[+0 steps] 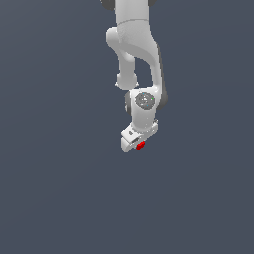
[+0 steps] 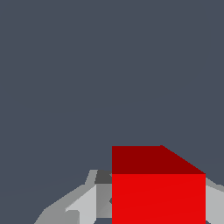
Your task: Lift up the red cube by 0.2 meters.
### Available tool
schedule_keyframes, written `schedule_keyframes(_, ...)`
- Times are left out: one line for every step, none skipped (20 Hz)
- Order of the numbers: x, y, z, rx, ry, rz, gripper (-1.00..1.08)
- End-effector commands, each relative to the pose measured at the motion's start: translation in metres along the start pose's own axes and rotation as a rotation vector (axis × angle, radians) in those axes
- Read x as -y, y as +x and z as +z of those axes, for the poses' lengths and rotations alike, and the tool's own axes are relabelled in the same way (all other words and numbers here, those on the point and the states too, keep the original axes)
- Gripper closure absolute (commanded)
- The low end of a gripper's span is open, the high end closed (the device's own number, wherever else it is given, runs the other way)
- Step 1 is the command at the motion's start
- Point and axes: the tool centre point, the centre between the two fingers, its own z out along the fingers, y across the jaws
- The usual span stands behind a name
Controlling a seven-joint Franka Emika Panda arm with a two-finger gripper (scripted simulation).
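The red cube shows as a tiny bright spot at the tip of the white arm in the exterior view. In the wrist view the red cube is large and close, sitting between the two grey fingers. One finger touches each side face of it. My gripper points down at the dark grey floor and is shut on the cube. The exterior view does not let me tell how far the cube is above the floor.
Only the plain dark grey floor surrounds the arm in both views. The white arm links reach in from the top of the exterior view.
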Motion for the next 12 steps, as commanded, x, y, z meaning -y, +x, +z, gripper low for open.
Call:
schedule_keyframes(0.000, 0.000, -0.012, -0.001, -0.001, 0.000, 1.08)
schedule_keyframes(0.000, 0.000, -0.018, -0.001, -0.002, 0.000, 1.08)
schedule_keyframes(0.000, 0.000, -0.024, -0.001, -0.002, 0.000, 1.08)
schedule_keyframes(0.000, -0.001, -0.031, -0.001, -0.002, 0.000, 1.08)
schedule_keyframes(0.000, -0.001, -0.039, -0.001, -0.002, 0.000, 1.08)
schedule_keyframes(0.000, -0.001, -0.047, -0.001, -0.002, 0.000, 1.08)
schedule_keyframes(0.000, -0.001, -0.055, -0.001, -0.002, 0.000, 1.08)
schedule_keyframes(0.001, -0.001, -0.064, -0.001, -0.002, -0.001, 1.08)
schedule_keyframes(0.001, -0.001, -0.074, -0.001, -0.002, -0.001, 1.08)
schedule_keyframes(0.001, -0.002, -0.084, -0.001, -0.002, -0.001, 1.08)
schedule_keyframes(0.001, -0.002, -0.095, -0.001, -0.002, -0.001, 1.08)
schedule_keyframes(0.001, -0.002, -0.104, -0.001, -0.002, -0.001, 1.08)
